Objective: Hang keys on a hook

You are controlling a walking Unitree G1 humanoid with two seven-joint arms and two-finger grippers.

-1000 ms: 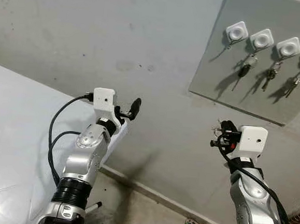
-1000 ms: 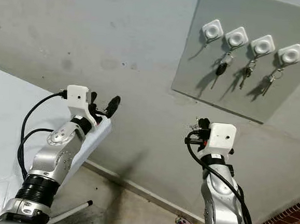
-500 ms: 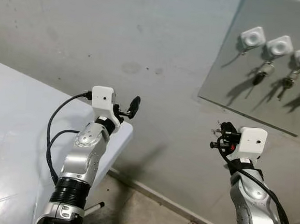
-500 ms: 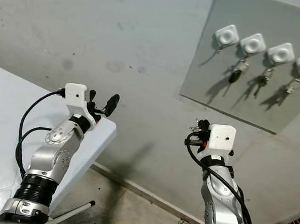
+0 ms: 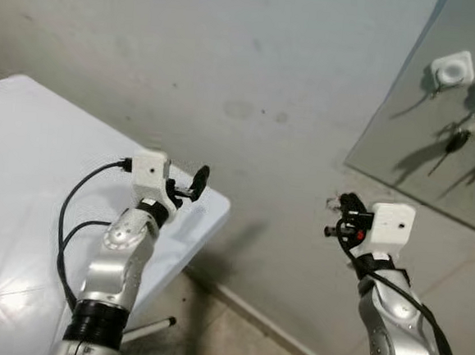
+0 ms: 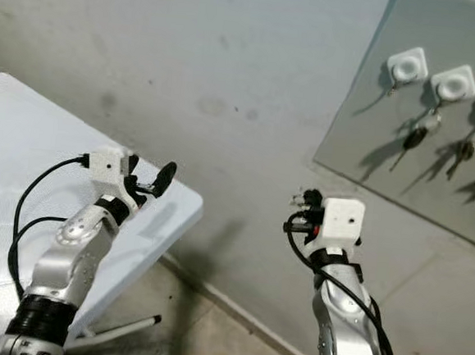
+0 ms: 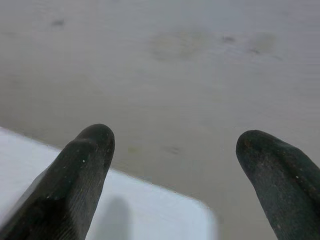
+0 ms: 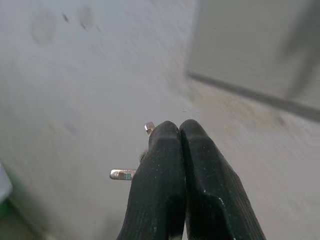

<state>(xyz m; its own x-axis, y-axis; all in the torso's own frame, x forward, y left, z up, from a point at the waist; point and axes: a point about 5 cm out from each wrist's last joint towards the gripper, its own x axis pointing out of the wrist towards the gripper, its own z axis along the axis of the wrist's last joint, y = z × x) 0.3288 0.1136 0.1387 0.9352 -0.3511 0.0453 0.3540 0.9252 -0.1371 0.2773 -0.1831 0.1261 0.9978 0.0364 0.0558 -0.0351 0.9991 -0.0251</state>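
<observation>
Grey wall ahead, white table nearest on my left. My left gripper hovers spread and empty. My right gripper clamps the keys, well short of the board. Its first hook is free; hanging remains undone.

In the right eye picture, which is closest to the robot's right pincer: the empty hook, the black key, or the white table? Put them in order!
From the right pincer:
1. Black key, up on the board to its right.
2. White table, off to the left.
3. Empty hook, just above that key.
</observation>
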